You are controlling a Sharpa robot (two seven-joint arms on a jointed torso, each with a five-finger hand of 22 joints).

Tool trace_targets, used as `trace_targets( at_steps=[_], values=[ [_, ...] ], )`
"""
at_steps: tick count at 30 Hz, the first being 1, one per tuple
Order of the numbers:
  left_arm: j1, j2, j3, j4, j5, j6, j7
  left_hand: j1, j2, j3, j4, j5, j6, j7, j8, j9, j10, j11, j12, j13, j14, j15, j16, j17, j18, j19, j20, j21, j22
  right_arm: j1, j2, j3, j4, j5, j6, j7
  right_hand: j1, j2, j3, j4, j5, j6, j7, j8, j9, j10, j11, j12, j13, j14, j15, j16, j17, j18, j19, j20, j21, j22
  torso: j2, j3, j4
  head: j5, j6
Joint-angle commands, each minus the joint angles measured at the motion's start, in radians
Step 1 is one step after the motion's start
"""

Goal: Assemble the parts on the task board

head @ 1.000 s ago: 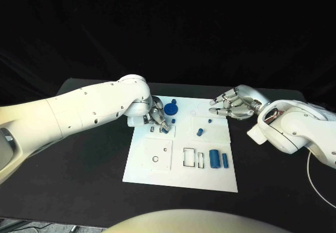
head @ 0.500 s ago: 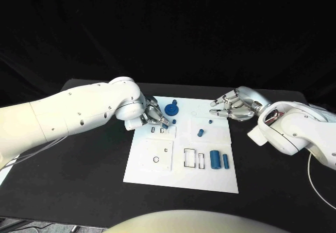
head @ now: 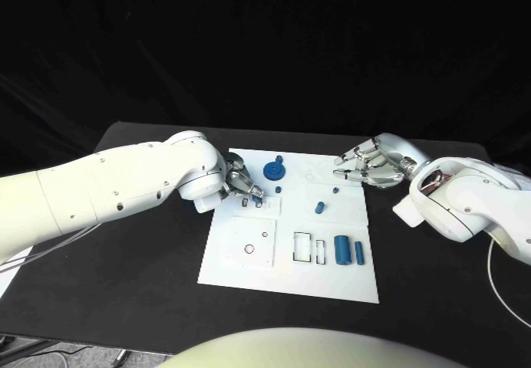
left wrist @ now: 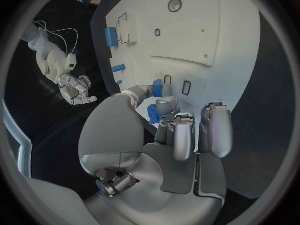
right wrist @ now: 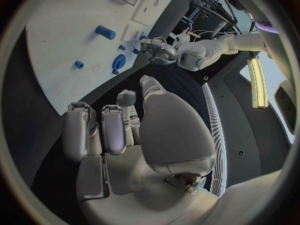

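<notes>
Left hand [head: 242, 187] pinches a small blue plastic part [left wrist: 157, 88] over slots at the white task board [head: 290, 264]'s left edge, presumably for insertion; right hand [head: 367, 167] hovers empty, fingers apart, off its right edge.

Sitting against a black backdrop [head: 265, 61], swallowing everything behind. Black desk [head: 133, 253] spreading matte and dark. Glowing along one side, a long yellowish strip light [right wrist: 257, 80] on a pale wall. Running below it, a dark floor [right wrist: 240, 145] crossed by a striped band [right wrist: 211, 135].
</notes>
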Motion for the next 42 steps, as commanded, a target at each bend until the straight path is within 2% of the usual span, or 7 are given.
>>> trace_targets(
  at_steps=[1, 10, 25, 33, 42],
  values=[
    [-0.006, 0.005, 0.001, 0.006, -0.113, -0.058, 0.014, -0.005, 0.004, 0.15, -0.157, 0.004, 0.002, -0.009, 0.007, 0.002, 0.008, 0.0, 0.004, 0.0, 0.102, -0.007, 0.003, 0.263, -0.007, 0.035, -0.008, 0.005, 0.135, -0.001, 0.0, 0.0, 0.0, -0.016, -0.015, 0.025, 0.0, 0.007, -0.004, -0.001, 0.004, 0.003, 0.002, 0.001, 0.001, -0.004, -0.002, -0.004, -0.002, 0.044, 0.001, -0.006, 0.019, 0.015, -0.008, 0.001, -0.004, -0.002, 0.0, 0.0006, -0.0004, 0.001, 0.0],
    [-0.02, 0.022, 0.001, 0.005, -0.197, -0.048, 0.012, -0.007, 0.004, 0.15, -0.158, 0.004, 0.003, -0.01, 0.009, 0.004, 0.01, -0.001, 0.005, 0.001, 0.102, -0.008, 0.003, 0.263, -0.008, 0.036, -0.008, 0.008, 0.137, -0.001, 0.002, 0.0, 0.002, -0.028, -0.025, 0.035, 0.002, 0.007, -0.004, -0.002, 0.006, 0.003, 0.002, 0.001, 0.001, -0.004, -0.002, -0.004, -0.002, 0.044, 0.001, -0.006, 0.019, 0.015, -0.008, 0.001, -0.004, -0.002, 0.001, -0.0001, 0.0, 0.003, -0.002],
    [-0.022, 0.032, 0.001, 0.002, -0.247, 0.044, 0.004, -0.007, 0.003, 0.15, -0.161, 0.004, 0.003, -0.011, 0.011, 0.005, 0.01, -0.002, 0.004, -0.001, 0.102, -0.009, 0.003, 0.263, -0.008, 0.036, -0.009, 0.008, 0.137, -0.001, 0.001, 0.0, 0.004, -0.029, -0.018, 0.039, 0.002, 0.007, -0.004, -0.002, 0.006, 0.003, 0.002, 0.001, 0.001, -0.004, -0.002, -0.004, -0.002, 0.044, 0.001, -0.006, 0.019, 0.015, -0.008, 0.001, -0.004, -0.002, 0.0, 0.0006, 0.0003, 0.002, -0.008],
    [-0.024, 0.043, 0.001, -0.006, -0.258, 0.068, 0.001, -0.007, 0.004, 0.15, -0.161, 0.004, 0.004, -0.011, 0.012, 0.006, 0.01, -0.002, 0.003, -0.002, 0.102, -0.009, 0.003, 0.263, -0.008, 0.036, -0.009, 0.008, 0.138, -0.002, 0.001, 0.0, 0.005, -0.029, -0.016, 0.035, 0.002, 0.007, -0.004, -0.002, 0.006, 0.003, 0.002, 0.001, 0.001, -0.004, -0.002, -0.004, -0.002, 0.044, 0.001, -0.006, 0.019, 0.015, -0.008, 0.001, -0.004, -0.002, 0.001, -0.0002, -0.0006, 0.004, -0.01],
    [-0.025, 0.042, 0.001, -0.009, -0.259, 0.088, -0.001, -0.008, 0.004, 0.15, -0.162, 0.004, 0.004, -0.012, 0.013, 0.007, 0.012, -0.002, 0.004, 0.0, 0.102, -0.009, 0.003, 0.263, -0.008, 0.036, -0.009, 0.008, 0.138, -0.002, 0.0, 0.0, 0.005, -0.029, -0.013, 0.033, 0.003, 0.008, -0.004, -0.003, 0.008, 0.003, 0.002, 0.002, 0.001, -0.004, -0.002, -0.004, -0.002, 0.045, 0.001, -0.007, 0.02, 0.015, -0.008, 0.001, -0.005, -0.003, 0.0, 0.0006, 0.0004, 0.004, -0.012]
  ],
)
